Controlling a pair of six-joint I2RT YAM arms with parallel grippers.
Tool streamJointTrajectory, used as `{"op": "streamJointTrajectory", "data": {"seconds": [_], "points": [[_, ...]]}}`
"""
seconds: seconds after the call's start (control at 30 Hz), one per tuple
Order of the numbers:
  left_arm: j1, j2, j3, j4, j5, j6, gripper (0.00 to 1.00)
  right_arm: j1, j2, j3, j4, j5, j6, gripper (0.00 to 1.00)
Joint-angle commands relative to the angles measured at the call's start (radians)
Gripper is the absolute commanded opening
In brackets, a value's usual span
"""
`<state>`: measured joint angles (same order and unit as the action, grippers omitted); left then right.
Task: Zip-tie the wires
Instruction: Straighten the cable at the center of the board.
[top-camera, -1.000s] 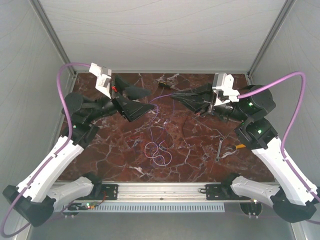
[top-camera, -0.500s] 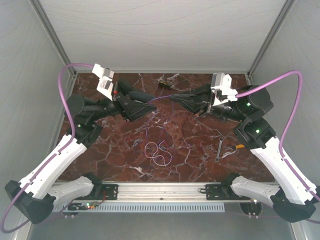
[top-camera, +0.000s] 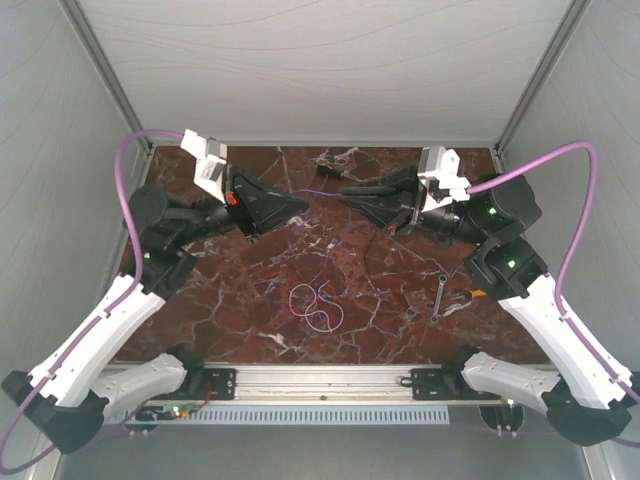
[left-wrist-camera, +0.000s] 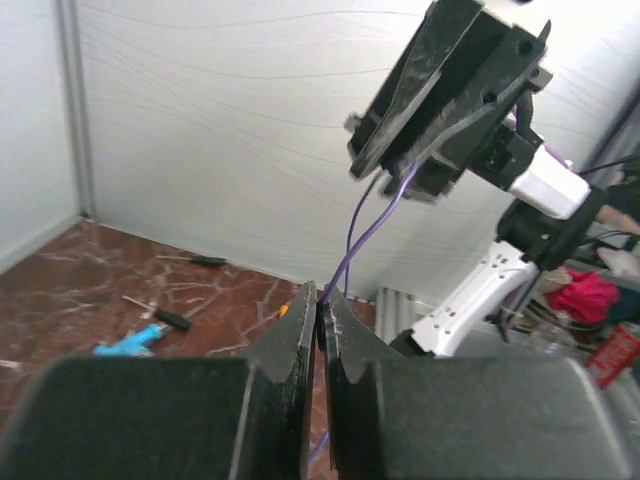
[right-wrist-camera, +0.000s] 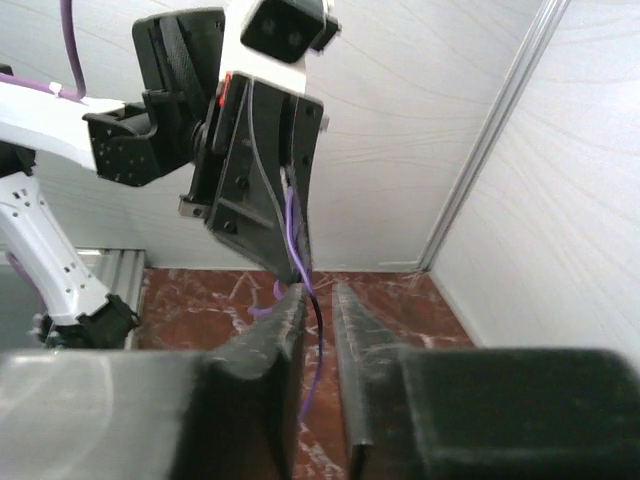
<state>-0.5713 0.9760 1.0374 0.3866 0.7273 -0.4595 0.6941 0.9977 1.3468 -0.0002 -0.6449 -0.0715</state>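
from above the wires (top-camera: 318, 303) thin out past tracing toward the upper middle, and the small items (top-camera: 478, 294) at right are too small to name.

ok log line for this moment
left end effector: shut on thin purple wire | right end effector: slightly open around it | wire loops: on marble table
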Motion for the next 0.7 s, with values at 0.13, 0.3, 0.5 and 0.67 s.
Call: {"op": "streamJointTrajectory", "data": {"seconds": [0.13,0.3,0.5,0.67], "points": [[-0.004,0.026,0.290,-0.212,-0.051,0.149,0.00,0.014,-0.024,-0.113,0.143,-0.008,0.144,0.37],[-0.003,0.082,0.424,-0.230,-0.052,0.148,0.00,0.043,-0.004,-0.172,0.233,0.004,0.208,0.60],[-0.003,0.139,0.541,-0.253,-0.089,0.165,0.00,0.101,0.036,-0.223,0.313,0.027,0.221,0.81],[-0.004,0.154,0.568,-0.257,-0.115,0.181,0.00,0.117,0.040,-0.303,0.422,0.042,0.236,0.82]]}}
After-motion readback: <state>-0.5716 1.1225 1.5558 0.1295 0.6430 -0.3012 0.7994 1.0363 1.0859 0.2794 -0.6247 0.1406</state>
